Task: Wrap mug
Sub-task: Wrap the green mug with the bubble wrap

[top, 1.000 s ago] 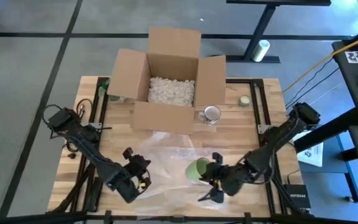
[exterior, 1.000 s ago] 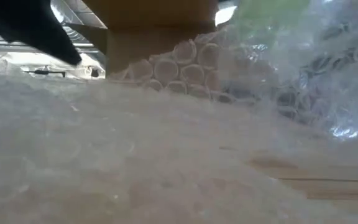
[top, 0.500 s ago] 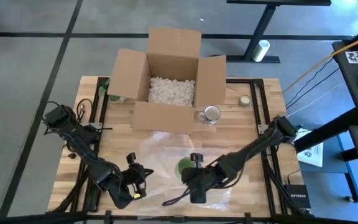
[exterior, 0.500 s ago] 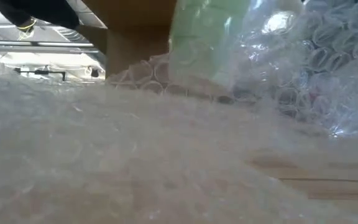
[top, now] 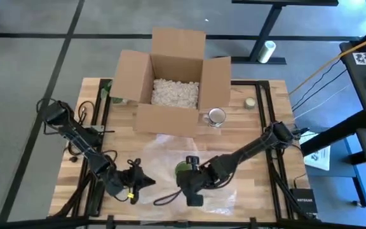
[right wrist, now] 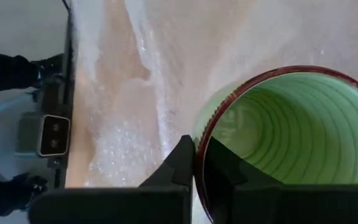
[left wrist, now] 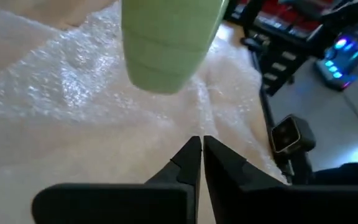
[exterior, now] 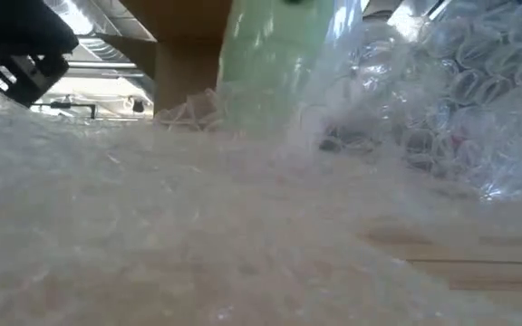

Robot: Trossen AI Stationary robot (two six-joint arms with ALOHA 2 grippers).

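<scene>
High view: wooden surface (top: 253,137) with black frame rails along both sides, on grey floor marked with dark lines. Open cardboard box (top: 173,83) at far centre, filled with white packing peanuts (top: 175,93). Glass mug (top: 215,117) just beside box's near right corner; small pale round object (top: 250,102) near far right rail. Desk legs and a pale roll on floor beyond box. Sheet of bubble wrap (top: 164,156) spread over near centre of surface.

Green mug (top: 182,170) over the bubble wrap, near centre front. Right wrist view: mouth of green mug (right wrist: 291,134) open toward the wrist camera, dark rim, ribbed inner wall; long axis roughly in line with that end effector. Low view: green mug (exterior: 284,63) upright, base hidden among folds of wrap, touching or clear of sheet cannot tell.

Right end effector (top: 190,185) closed on mug rim, one finger inside, one outside. Left end effector (top: 138,181) low over wrap's left edge, apart from mug; in left wrist view fingers (left wrist: 188,160) nearly together, holding nothing, green mug (left wrist: 169,40) ahead.
</scene>
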